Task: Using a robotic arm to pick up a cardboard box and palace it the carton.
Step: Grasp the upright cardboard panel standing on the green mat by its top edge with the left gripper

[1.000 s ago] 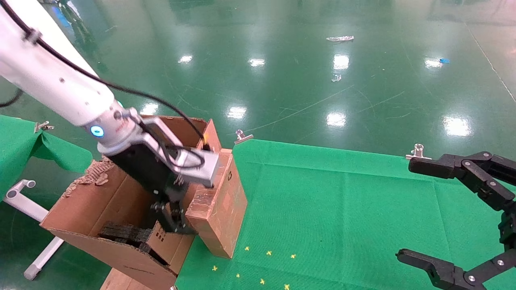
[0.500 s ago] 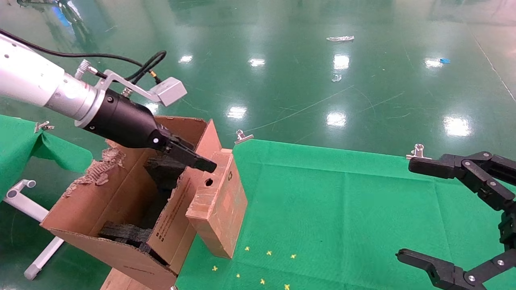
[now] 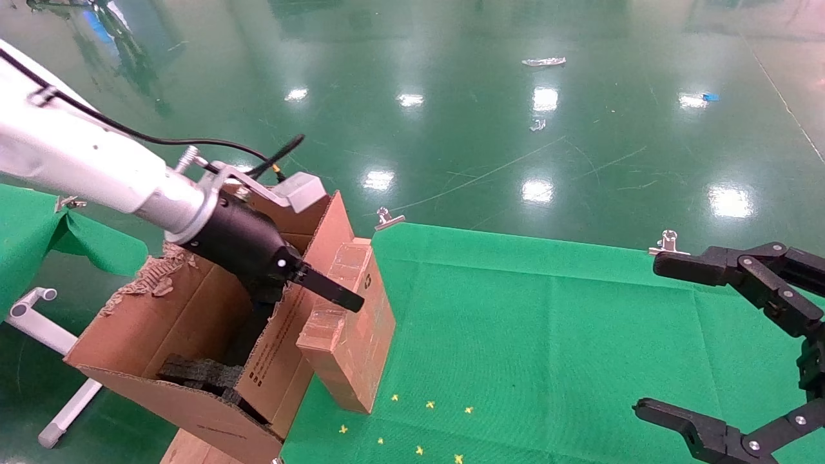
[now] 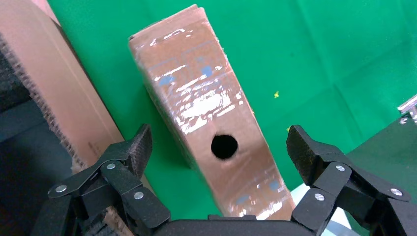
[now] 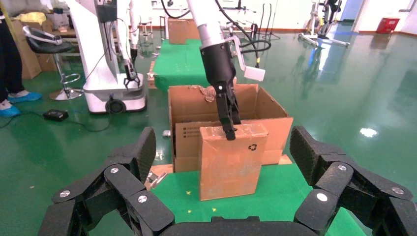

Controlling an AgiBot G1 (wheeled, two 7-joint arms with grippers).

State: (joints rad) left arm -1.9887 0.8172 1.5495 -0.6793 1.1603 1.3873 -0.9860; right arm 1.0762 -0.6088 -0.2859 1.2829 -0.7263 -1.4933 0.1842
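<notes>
The small cardboard box (image 3: 351, 335) stands upright on the green table, just clear of the carton's (image 3: 187, 322) printed flap. It also shows in the left wrist view (image 4: 196, 98), with its round hole up, and in the right wrist view (image 5: 231, 162). The robotic arm's left gripper (image 3: 322, 290) is open just above the box's top, its jaws wide on either side of the top face without touching it (image 4: 219, 145). The carton holds black foam (image 3: 193, 372). My right gripper (image 3: 664, 335) is open and empty, parked at the table's right end (image 5: 223, 147).
Metal clips (image 3: 388, 218) (image 3: 667, 243) hold the green cloth at the table's far edge. Small yellow crosses (image 3: 419, 425) mark the cloth near the box. A white tube frame (image 3: 38, 322) and a second green table (image 3: 32, 232) lie left of the carton.
The left gripper came up out of the carton, turned, and now sits lower and nearer along the box's top. The box, the carton and the right arm have not moved.
</notes>
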